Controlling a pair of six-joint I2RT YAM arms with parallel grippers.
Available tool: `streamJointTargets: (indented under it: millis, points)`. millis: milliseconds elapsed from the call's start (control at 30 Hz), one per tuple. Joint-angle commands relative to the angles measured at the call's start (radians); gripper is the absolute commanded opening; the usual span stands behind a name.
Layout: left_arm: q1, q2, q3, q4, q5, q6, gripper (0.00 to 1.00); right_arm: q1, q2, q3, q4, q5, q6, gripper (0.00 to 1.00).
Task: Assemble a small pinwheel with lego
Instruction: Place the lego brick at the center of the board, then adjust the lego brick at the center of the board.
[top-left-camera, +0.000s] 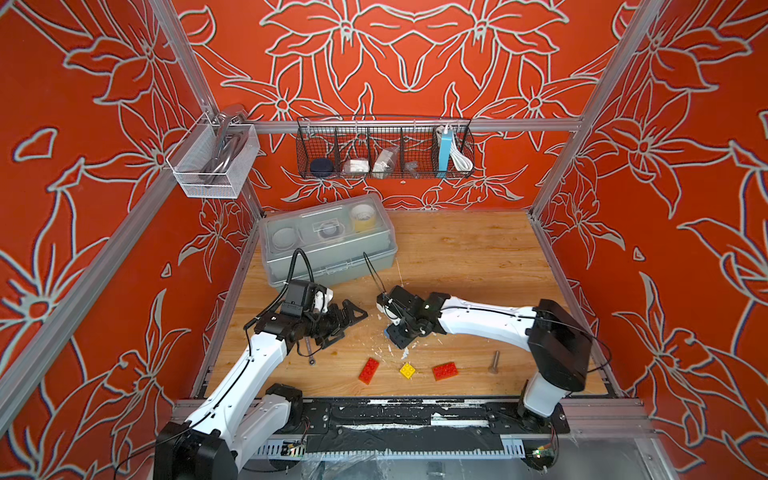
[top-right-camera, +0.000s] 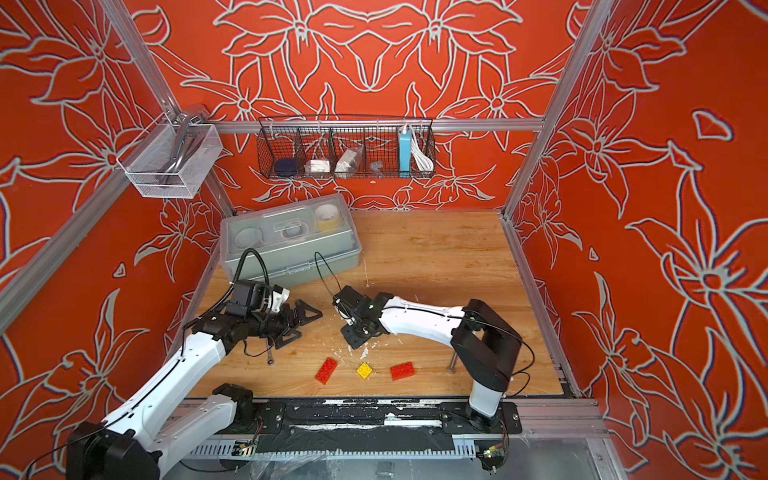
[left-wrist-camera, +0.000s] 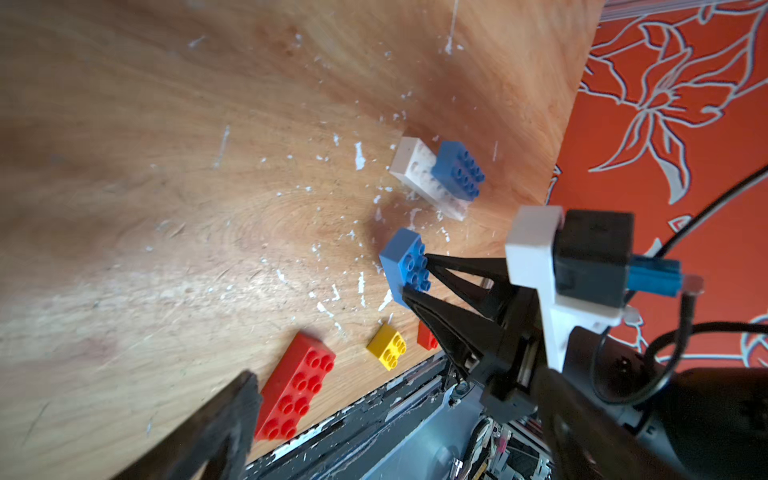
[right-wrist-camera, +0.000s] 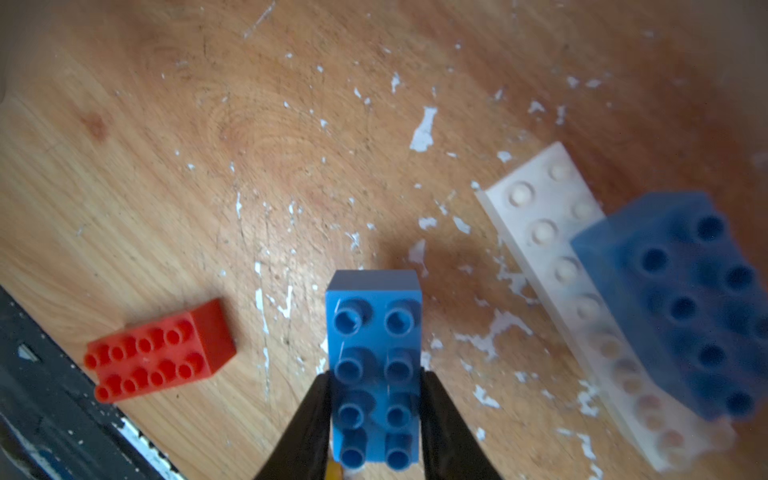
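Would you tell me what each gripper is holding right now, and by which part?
The right gripper clamps a blue brick by its two long sides, near one end. The left gripper is open and empty.

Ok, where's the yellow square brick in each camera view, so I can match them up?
In a top view: yellow brick close to the black front rail.
In a top view: the brick, same spot.
Left wrist: beside the long red brick, by the rail.
Right wrist: only a yellow sliver under the held blue brick; not certain.
Shared landmark: the black front rail, in all four.
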Motion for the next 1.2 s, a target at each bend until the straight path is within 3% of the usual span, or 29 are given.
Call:
streamJointTargets:
  millis: [0,200,333,567,733,933,1167]
  points:
    - [0.013,-0.015,0.019,-0.065,-0.042,0.019,0.98,0.009,0.06,0.062,0.002,-0.032,0.045,0.36]
    - [0.016,0.007,0.014,-0.068,-0.07,0.019,0.94,0.021,0.116,0.109,0.003,-0.038,0.063,0.47]
    - [-0.001,-0.009,-0.054,0.049,-0.055,-0.101,0.88,0.022,0.075,0.082,0.008,-0.03,0.067,0.53]
    - [-0.147,0.127,-0.094,0.24,-0.07,-0.297,0.87,-0.009,-0.185,-0.127,0.074,0.022,0.057,0.53]
    - [-0.246,0.227,-0.063,0.293,-0.183,-0.367,0.82,-0.081,-0.328,-0.35,0.187,-0.024,0.096,0.53]
    - [-0.284,0.328,-0.022,0.311,-0.255,-0.405,0.79,-0.186,-0.389,-0.497,0.294,-0.105,0.114,0.51]
    - [-0.321,0.392,0.0,0.347,-0.321,-0.462,0.74,-0.262,-0.36,-0.536,0.38,-0.16,0.096,0.5]
